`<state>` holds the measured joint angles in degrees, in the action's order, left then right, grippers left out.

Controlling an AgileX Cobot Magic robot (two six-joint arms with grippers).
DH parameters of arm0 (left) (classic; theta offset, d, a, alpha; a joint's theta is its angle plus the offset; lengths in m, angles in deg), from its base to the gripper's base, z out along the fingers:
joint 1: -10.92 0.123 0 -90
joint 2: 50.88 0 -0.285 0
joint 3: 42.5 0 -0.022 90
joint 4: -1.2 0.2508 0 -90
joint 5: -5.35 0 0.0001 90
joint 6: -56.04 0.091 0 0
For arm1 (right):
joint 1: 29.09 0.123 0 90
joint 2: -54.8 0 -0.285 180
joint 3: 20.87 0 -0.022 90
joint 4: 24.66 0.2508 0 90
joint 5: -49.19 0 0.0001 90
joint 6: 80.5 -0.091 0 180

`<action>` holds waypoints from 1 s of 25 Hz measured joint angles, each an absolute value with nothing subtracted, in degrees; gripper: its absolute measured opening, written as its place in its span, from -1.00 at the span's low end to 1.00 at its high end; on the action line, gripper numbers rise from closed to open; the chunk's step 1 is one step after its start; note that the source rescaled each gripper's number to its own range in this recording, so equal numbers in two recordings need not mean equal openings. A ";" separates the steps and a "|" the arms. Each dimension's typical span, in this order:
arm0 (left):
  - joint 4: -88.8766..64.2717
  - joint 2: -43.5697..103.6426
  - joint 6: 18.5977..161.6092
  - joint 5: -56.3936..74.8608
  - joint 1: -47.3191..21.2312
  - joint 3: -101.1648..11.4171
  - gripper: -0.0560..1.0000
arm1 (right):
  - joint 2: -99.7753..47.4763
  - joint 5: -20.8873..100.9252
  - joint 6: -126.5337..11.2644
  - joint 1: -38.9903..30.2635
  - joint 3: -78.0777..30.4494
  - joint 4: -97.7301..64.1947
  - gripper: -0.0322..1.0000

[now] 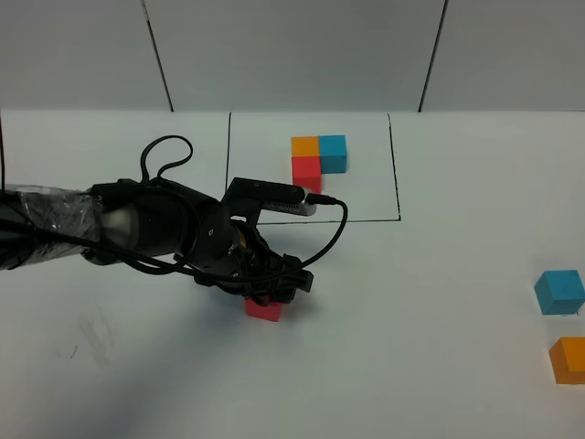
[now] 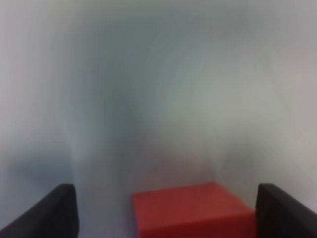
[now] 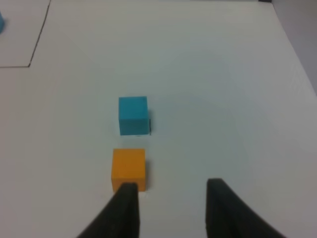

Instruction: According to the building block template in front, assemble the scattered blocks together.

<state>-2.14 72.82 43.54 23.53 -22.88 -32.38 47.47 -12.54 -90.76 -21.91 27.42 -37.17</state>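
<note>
Mid-assembly: left gripper [image 1: 274, 291] hangs wide open astride the red cube [image 1: 264, 311], out in front of the framed template [image 1: 318, 157] | cube sits off-centre, close by 1 finger | risk: closing jaws could shove or twist it askew | right gripper [image 3: 171, 208] spread, empty, near orange cube [image 3: 129, 167] and blue cube [image 3: 133, 115], both well apart from red.

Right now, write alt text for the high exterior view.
The left arm reaches across a white table, jaws down over a red cube. Behind it sits a black-framed L of three cubes; a loose blue cube and orange cube lie far right.
</note>
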 joint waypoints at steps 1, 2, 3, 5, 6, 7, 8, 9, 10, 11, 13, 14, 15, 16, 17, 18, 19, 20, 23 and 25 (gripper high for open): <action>-1.58 72.82 43.54 23.93 -22.88 -33.04 0.65 | 47.47 -12.54 -90.76 -21.91 27.42 -37.17 -0.21; -0.81 72.82 43.60 24.39 -22.88 -33.56 0.65 | 47.47 -12.54 -90.76 -21.91 27.42 -37.17 -0.21; -0.13 72.82 43.64 24.91 -22.88 -34.10 0.65 | 47.47 -12.54 -90.76 -21.91 27.42 -37.17 -0.21; 0.82 72.82 44.02 26.07 -22.88 -34.90 0.65 | 47.47 -12.54 -90.76 -21.91 27.42 -37.17 -0.21; 1.20 72.82 44.13 26.74 -22.88 -35.21 0.65 | 47.47 -12.54 -90.76 -21.91 27.42 -37.17 -0.21; 1.20 72.82 44.23 27.15 -22.88 -35.43 0.65 | 47.47 -12.54 -90.76 -21.91 27.42 -37.17 -0.21; 1.20 72.87 44.23 27.46 -22.88 -35.65 0.65 | 47.47 -12.54 -90.76 -21.91 27.42 -37.17 -0.21; 1.20 72.87 44.27 27.65 -22.88 -35.87 0.65 | 47.47 -12.54 -90.76 -21.91 27.42 -37.17 -0.21; 1.20 72.87 44.27 27.60 -22.88 -36.12 0.65 | 47.47 -12.54 -90.76 -21.91 27.42 -37.17 -0.21; 1.20 72.87 44.29 27.53 -22.88 -36.53 0.65 | 47.47 -12.54 -90.76 -21.91 27.42 -37.17 -0.21; 1.20 72.87 44.35 27.47 -22.88 -37.53 0.65 | 47.47 -12.54 -90.76 -21.91 27.42 -37.17 -0.21; 1.58 72.87 44.34 27.47 -22.88 -38.19 0.65 | 47.47 -12.54 -90.76 -21.91 27.42 -37.17 -0.21; 1.72 72.87 44.40 27.54 -22.88 -38.91 0.65 | 47.47 -12.54 -90.76 -21.91 27.42 -37.17 -0.21; 1.84 72.87 44.45 27.60 -22.88 -39.53 0.65 | 47.47 -12.54 -90.76 -21.91 27.42 -37.17 -0.21; 2.04 72.87 44.45 27.76 -22.88 -40.29 0.65 | 47.47 -12.54 -90.76 -21.91 27.42 -37.17 -0.21; 2.30 72.87 44.45 28.23 -22.88 -41.09 0.66 | 47.47 -12.54 -90.76 -21.91 27.42 -37.17 -0.21; 2.57 72.87 44.46 29.03 -22.88 -41.92 0.66 | 47.47 -12.54 -90.76 -21.91 27.42 -37.17 -0.21; 2.84 72.87 44.46 30.04 -22.88 -42.71 0.66 | 47.47 -12.54 -90.76 -21.91 27.42 -37.17 -0.21; 4.31 72.50 44.58 32.37 -22.88 -44.89 0.66 | 47.47 -12.54 -90.76 -21.91 27.42 -37.17 -0.21; 5.53 71.41 44.97 32.94 -22.88 -45.74 0.65 | 47.47 -12.54 -90.76 -21.91 27.42 -37.17 -0.21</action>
